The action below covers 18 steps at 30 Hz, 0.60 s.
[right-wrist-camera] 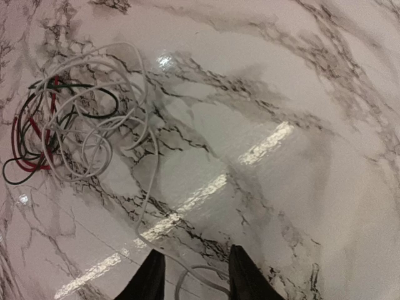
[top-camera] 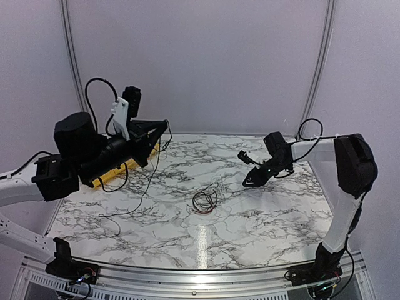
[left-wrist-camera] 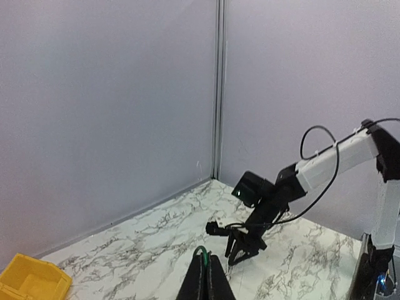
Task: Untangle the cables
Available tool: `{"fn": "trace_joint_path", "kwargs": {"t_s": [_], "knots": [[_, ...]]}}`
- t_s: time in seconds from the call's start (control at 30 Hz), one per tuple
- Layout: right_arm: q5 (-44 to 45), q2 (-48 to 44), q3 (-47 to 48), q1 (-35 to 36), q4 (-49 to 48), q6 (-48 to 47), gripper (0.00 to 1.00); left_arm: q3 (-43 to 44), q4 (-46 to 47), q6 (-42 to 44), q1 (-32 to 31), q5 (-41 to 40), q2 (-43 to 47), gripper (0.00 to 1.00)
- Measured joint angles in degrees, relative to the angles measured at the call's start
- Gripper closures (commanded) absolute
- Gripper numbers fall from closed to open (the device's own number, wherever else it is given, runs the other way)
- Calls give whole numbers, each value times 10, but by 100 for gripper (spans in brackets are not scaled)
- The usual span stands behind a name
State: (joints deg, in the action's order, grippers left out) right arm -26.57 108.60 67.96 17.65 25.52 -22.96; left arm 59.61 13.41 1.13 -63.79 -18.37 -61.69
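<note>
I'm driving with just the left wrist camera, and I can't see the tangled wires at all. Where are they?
Observer: The cables lie in a small heap on the marble table, about midway between the two arms.
Operator: There's a green bit poking out of my claw. What is it?
Observer: From above, a thin strand hangs from the shut left gripper down to the table.
Operator: Is the other claw grabbing something?
Observer: No. The right gripper is open, and a white wire from the heap runs loosely between its fingers.
</note>
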Motion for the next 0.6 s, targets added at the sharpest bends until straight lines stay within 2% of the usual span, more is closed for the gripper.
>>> {"fn": "trace_joint_path", "kwargs": {"t_s": [0.17, 0.33, 0.6], "knots": [[-38, -96, 0, 18, 16, -34, 43, -26, 14, -37, 0, 21, -57, 100], [-90, -168, 1, 45, 23, -61, 40, -38, 66, -81, 0, 39, -138, 100], [-173, -162, 0, 69, 30, -58, 38, -39, 139, -163, 0, 86, -285, 100]]}}
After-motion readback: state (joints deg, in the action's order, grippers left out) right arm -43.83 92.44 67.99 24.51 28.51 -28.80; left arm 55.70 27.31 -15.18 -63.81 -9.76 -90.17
